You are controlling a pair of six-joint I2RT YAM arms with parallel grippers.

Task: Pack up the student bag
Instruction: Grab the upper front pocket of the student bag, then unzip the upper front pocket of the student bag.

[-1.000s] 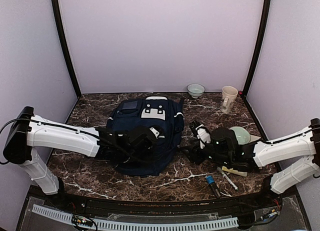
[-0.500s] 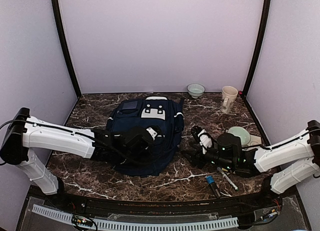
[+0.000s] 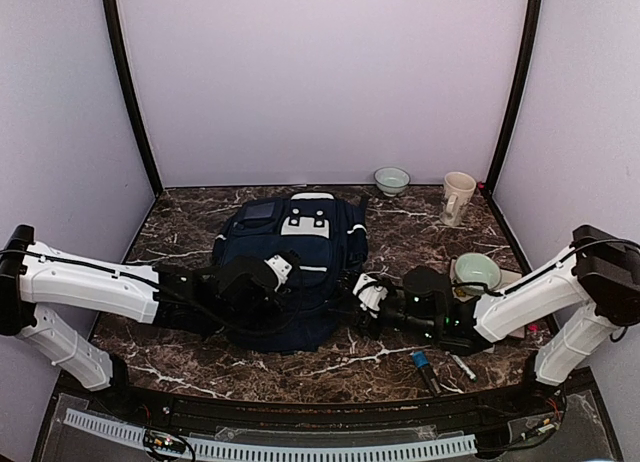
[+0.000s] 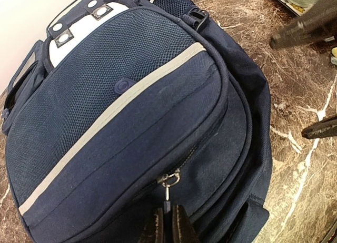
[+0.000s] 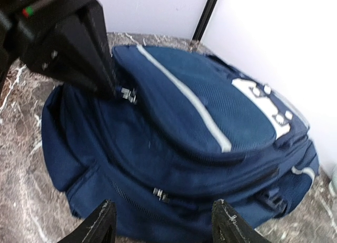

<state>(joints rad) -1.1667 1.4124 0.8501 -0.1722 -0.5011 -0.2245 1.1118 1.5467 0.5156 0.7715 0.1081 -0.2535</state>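
Observation:
The student bag (image 3: 290, 267) is a navy backpack with a white stripe, lying flat in the middle of the table, its grey-white patch toward the back. My left gripper (image 4: 168, 223) is shut on the zipper pull (image 4: 168, 193) of the front pocket, at the bag's near end. In the top view the left gripper (image 3: 272, 274) rests over the bag. My right gripper (image 5: 164, 227) stands open just off the bag's right side, facing a pair of zipper sliders (image 5: 159, 194) on the main compartment. Nothing is between its fingers. In the top view the right gripper (image 3: 366, 296) touches the bag's edge.
A small bowl (image 3: 391, 179) and a cream mug (image 3: 457, 197) stand at the back right. A pale green bowl (image 3: 478, 271) sits behind the right arm. Two pens (image 3: 428, 371) lie near the front edge.
My left gripper has closed on the front-pocket zipper pull and drawn slightly left. The right arm has swung left from the green bowl to the bag's side, its jaws a little wider.

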